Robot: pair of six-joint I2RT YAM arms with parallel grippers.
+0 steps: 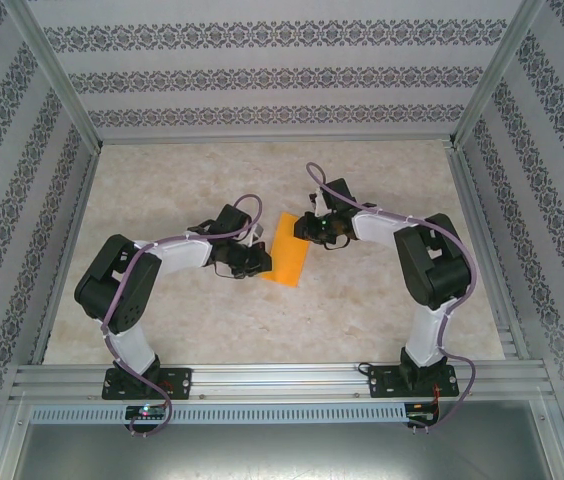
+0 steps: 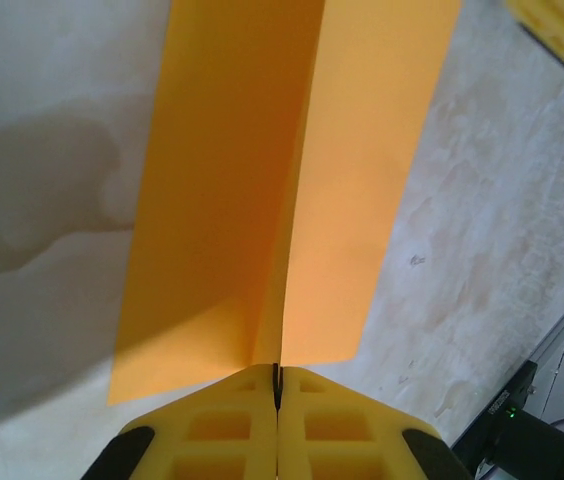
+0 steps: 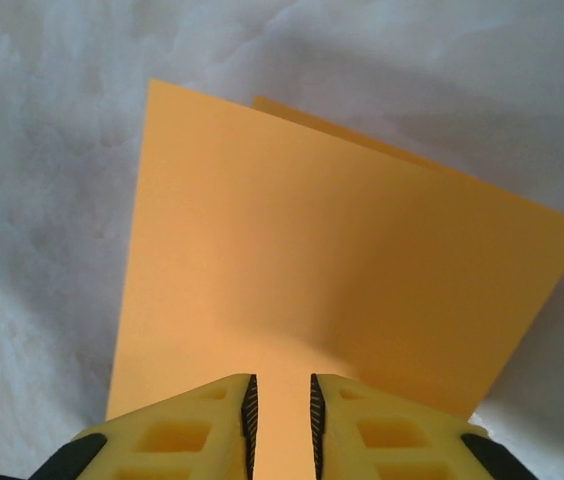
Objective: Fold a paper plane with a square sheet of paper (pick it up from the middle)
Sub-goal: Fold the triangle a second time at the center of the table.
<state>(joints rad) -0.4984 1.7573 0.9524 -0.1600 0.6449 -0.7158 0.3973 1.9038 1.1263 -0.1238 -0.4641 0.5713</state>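
The square sheet of paper [image 1: 287,250] is bright orange and lies creased lengthwise on the marbled table between the two arms. In the left wrist view the sheet [image 2: 222,200] rises into a raised centre fold with a flap on each side. My left gripper [image 2: 278,385] is shut on the near end of that fold, and it sits at the sheet's left edge [image 1: 260,262]. My right gripper [image 1: 308,231] is at the sheet's far right edge. Its jaws [image 3: 281,415] stand a narrow gap apart, open, with orange paper [image 3: 342,260] showing between and below them.
Patterned walls and aluminium frame rails [image 1: 72,230] close in the table on three sides. A metal rail [image 1: 282,380] runs along the near edge by the arm bases. Bare marbled tabletop [image 1: 192,320] lies around the sheet.
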